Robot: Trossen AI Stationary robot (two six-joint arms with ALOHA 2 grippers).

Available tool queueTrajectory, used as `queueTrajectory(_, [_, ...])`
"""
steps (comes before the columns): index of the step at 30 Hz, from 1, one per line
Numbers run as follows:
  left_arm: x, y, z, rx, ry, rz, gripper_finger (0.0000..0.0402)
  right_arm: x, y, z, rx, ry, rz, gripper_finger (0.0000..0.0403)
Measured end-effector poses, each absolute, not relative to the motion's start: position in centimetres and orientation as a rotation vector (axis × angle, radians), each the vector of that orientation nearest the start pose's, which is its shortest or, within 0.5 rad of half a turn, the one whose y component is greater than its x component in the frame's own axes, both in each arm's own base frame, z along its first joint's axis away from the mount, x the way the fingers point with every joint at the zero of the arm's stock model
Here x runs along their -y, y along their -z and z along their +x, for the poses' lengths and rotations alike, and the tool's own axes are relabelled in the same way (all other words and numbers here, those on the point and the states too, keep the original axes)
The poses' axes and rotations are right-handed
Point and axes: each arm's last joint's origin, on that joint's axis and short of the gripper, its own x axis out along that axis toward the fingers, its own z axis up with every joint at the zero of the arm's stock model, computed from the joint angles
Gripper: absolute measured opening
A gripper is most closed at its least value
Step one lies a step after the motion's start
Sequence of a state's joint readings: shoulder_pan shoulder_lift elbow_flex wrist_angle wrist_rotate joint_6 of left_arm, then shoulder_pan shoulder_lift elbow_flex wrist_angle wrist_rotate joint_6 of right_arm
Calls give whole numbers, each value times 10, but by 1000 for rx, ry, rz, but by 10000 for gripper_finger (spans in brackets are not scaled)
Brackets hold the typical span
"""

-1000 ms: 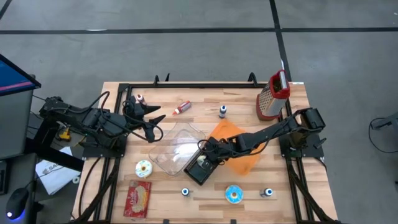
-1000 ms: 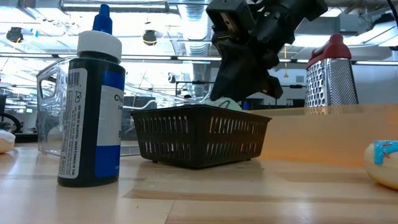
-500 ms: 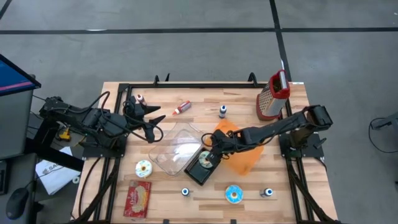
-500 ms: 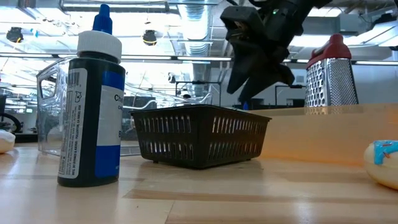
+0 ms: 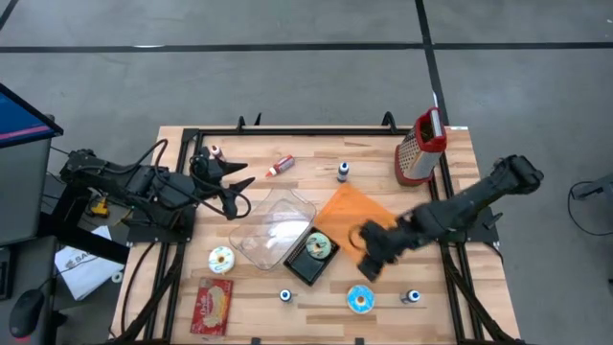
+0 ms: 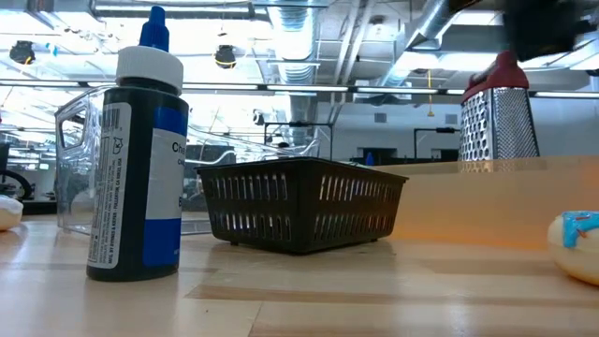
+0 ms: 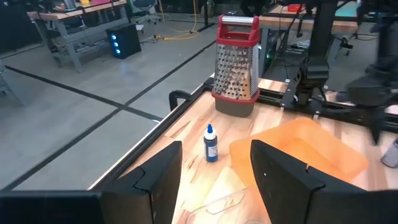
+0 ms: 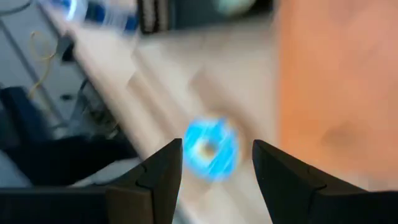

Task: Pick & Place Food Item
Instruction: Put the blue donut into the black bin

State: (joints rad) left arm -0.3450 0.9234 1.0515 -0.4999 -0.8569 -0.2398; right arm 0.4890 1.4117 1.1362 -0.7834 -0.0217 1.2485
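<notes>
Right gripper (image 5: 369, 257) is over the orange cloth's (image 5: 359, 225) near edge, between the black basket (image 5: 313, 255) and the blue-frosted donut (image 5: 360, 299), fingers spread with nothing between them; its wrist view looks down at that donut (image 8: 210, 148) through the gap, blurred. A green-frosted donut (image 5: 318, 245) sits inside the black basket, which stands on the worktop (image 5: 450, 144) just beside the clear plastic container (image 5: 272, 228) and touching the cloth's edge. Left gripper (image 5: 237, 195) waits at the worktop's left side near the container, fingers apart and empty. Also on the worktop: a white-frosted donut (image 5: 221, 259) left of the container, a red snack packet (image 5: 213, 306) at the near-left corner, a box grater (image 5: 419, 149) with red handle at the far-right corner, a small red bottle (image 5: 280, 167), and small blue dropper bottles (image 5: 342, 172). Low view shows a blue bottle (image 6: 138, 159) up close, the basket (image 6: 299, 213) behind it and the grater (image 6: 499, 110) at right; the donut in the basket isn't visible from that angle.
</notes>
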Motion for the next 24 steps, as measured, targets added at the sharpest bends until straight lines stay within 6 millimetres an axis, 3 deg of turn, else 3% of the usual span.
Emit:
queueTrajectory(6, [42,-376,176,-229,-462,-56,186,-193,-265,226,-1235,239,1005,187])
queueTrajectory(12, [43,-385,179,-150,-430,-91,189,-236,-254,243,-1233,291,996,186])
queueTrajectory(15, [44,-388,179,-114,-427,-118,193,-248,-250,262,-1243,355,968,186])
queueTrajectory(20, [46,-389,179,-100,-415,-148,196,-250,-233,286,-1328,614,767,179])
queueTrajectory(24, [51,-392,178,-73,-388,-183,195,-262,-223,307,-1263,646,743,179])
